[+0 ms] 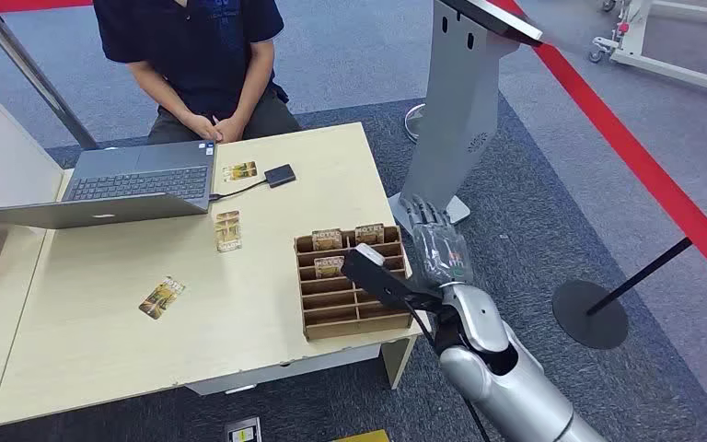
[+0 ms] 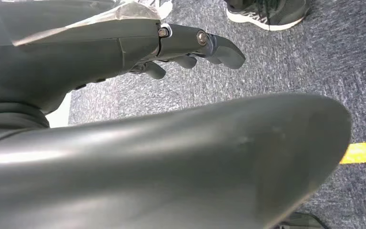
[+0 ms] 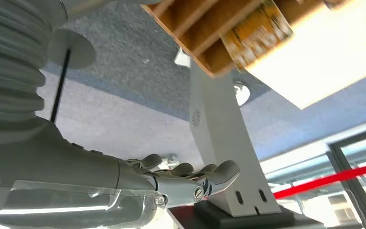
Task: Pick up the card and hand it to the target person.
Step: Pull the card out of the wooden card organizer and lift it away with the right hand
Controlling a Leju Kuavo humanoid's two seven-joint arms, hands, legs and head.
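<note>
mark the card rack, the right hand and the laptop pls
card rack point(image 1: 331, 313): head view, on a bare wooden slot near its front.
right hand point(image 1: 437, 244): head view, on the back of the hand, beside the rack.
laptop point(image 1: 138, 182): head view, on the keyboard.

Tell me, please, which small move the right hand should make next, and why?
Probably the right hand should move left, over the brown slotted wooden card holder. The hand is open, holds nothing, and hangs beside the beige table's edge, while the yellow printed cards stand upright in the holder's far slots, still untouched.
</note>
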